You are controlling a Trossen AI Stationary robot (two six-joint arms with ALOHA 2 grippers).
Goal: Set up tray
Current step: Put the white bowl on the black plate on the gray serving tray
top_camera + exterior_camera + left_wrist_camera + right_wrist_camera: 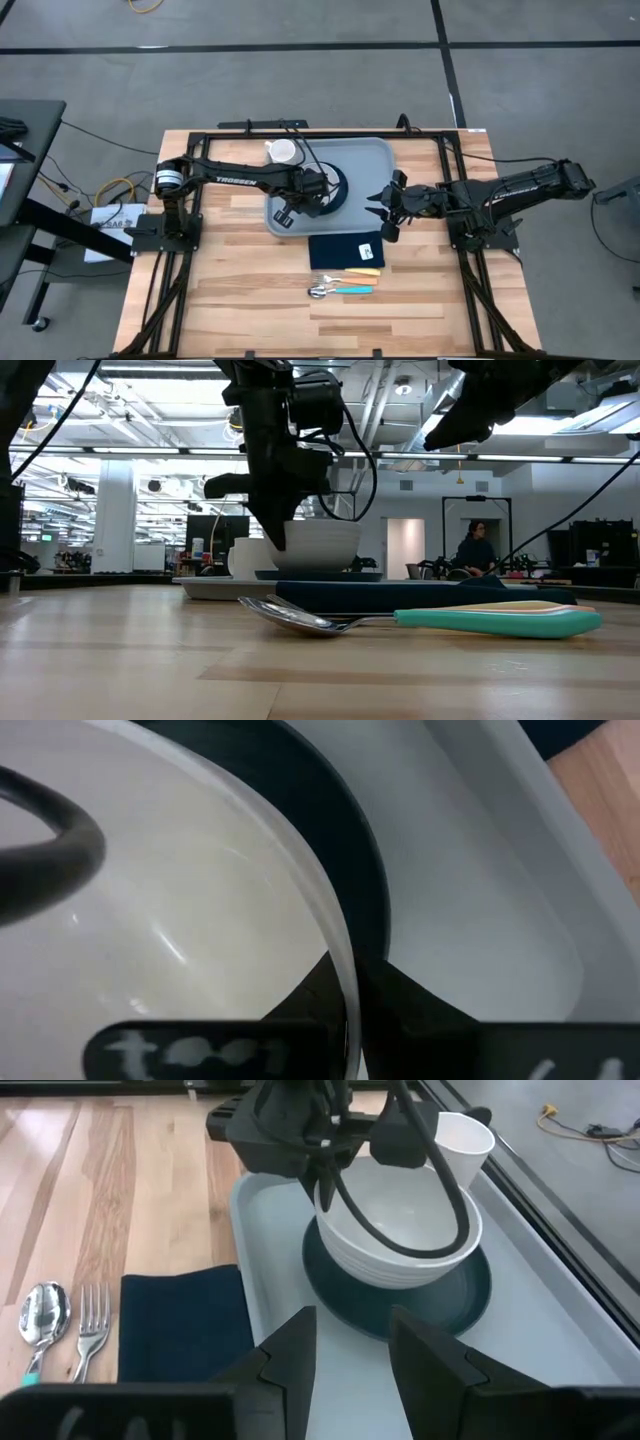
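the tray lies at the table's 12 o'clock edge, centred between the arms. on it sits a teal plate with a white bowl on top, and a white cup stands at the tray's 10 o'clock corner.

the left gripper is over the bowl's 7 o'clock rim, and its jaws are clamped on that rim; the left wrist view shows the bowl wall running between the dark fingers. the right gripper hovers just inside the tray's 3 o'clock edge, jaws apart and holding nothing.

risks, as i judge them: the pinch is on one side of the rim only, so if the left arm lifts or drags before letting go, the bowl can tip, slide off centre on the plate, or pull the plate along the tray. a cable loops across the bowl's mouth and could snag the rim on the way out. the cup is close to the left arm's forearm, so a wide swing back could knock it over. the right gripper, moving in early, could meet the left one over the plate.

at 6 o'clock of the tray the napkin and the cutlery wait, clear of both arms.
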